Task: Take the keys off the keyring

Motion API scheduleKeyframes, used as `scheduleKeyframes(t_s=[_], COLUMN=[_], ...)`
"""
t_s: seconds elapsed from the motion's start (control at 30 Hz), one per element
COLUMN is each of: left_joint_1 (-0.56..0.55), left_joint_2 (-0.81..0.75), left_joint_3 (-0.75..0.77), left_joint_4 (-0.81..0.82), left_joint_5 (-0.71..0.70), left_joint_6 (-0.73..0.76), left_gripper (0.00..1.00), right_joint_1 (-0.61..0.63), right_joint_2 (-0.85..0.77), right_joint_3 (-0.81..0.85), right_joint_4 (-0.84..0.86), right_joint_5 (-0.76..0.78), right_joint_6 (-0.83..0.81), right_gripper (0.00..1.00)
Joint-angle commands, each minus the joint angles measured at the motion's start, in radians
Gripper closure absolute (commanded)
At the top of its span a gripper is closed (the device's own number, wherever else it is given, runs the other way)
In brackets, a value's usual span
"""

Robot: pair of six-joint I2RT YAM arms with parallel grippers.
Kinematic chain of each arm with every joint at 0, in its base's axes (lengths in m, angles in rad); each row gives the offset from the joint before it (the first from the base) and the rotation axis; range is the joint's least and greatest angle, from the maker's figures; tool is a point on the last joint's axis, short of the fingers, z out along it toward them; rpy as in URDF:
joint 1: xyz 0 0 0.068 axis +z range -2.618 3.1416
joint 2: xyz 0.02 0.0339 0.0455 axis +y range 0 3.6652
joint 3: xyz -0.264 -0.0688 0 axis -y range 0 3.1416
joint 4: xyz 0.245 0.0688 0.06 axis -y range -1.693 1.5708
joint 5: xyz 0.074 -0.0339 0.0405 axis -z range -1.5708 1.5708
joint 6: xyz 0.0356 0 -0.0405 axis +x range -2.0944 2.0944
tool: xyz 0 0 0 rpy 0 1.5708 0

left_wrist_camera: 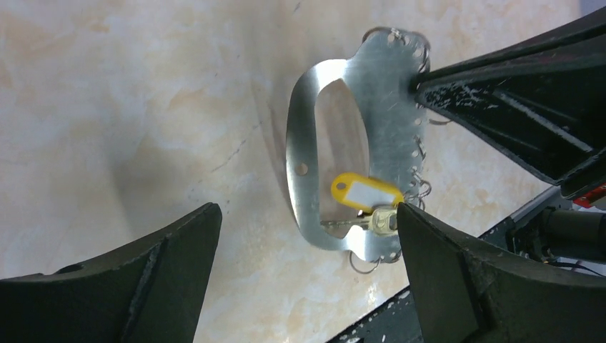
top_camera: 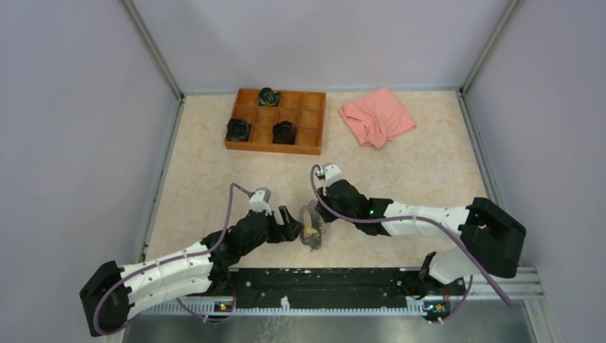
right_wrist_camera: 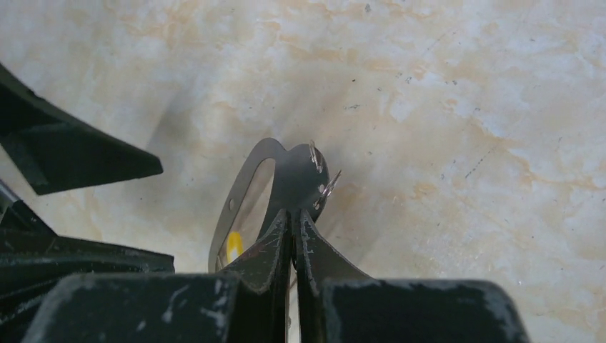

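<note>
My right gripper (right_wrist_camera: 294, 214) is pinched tight on the holed rim of the large flat oval keyring of silvery-grey metal (left_wrist_camera: 386, 107). It holds the ring tilted, flat face up, over the beige marbled tabletop (left_wrist_camera: 107, 107), near the front edge and between the two arms. My left gripper (left_wrist_camera: 307, 207) stands wide apart and grips nothing. One fingertip (left_wrist_camera: 414, 225) is just beside the small silvery key with the yellow head (left_wrist_camera: 364, 193), which lies across the ring's lower end.
</note>
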Motion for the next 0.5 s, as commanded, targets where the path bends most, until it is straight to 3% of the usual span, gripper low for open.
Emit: scheduleKeyframes(t_s=[0.0, 0.17, 0.47], left_joint_1=[0.013, 0.033, 0.098], left_joint_2=[-0.035, -0.042, -0.087], left_joint_3=[-0.066, -0.124, -0.141], left_joint_4=[0.262, 0.416, 0.597], left_joint_5=[0.014, 0.08, 0.33], left_joint_6=[0.143, 0.237, 0.348], left_gripper=[0.02, 0.02, 0.05], right_joint_1=[0.007, 0.007, 0.007], right_joint_2=[-0.11, -0.24, -0.497], right_joint_3=[-0.108, -0.249, -0.364], right_joint_4=[0.225, 0.406, 0.525], right_joint_5=[-0.048, -0.074, -0.234], right_joint_6=[0.006, -0.006, -0.056], right_gripper=[1.0, 1.0, 1.0])
